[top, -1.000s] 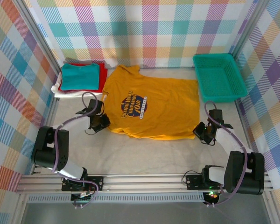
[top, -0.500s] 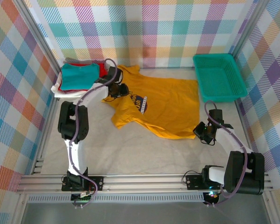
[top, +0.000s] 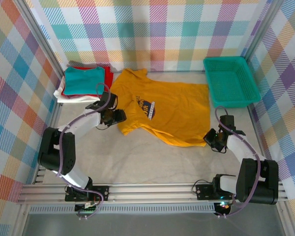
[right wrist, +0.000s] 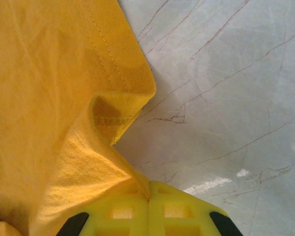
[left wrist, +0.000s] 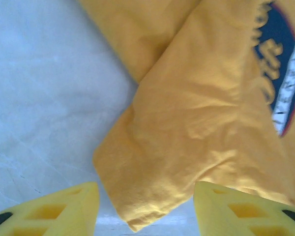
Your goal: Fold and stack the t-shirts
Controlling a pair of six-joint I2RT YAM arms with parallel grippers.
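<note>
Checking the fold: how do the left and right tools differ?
The left tool is open above the yellow tee, gripping nothing; the right tool is shut on its hem corner. The left tool is near the folded stack, the right tool far from it. Both have yellow fingers.

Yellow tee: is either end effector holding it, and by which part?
Right end effector pinches the yellow tee at a hem corner. Left end effector is open, holding nothing.
</note>
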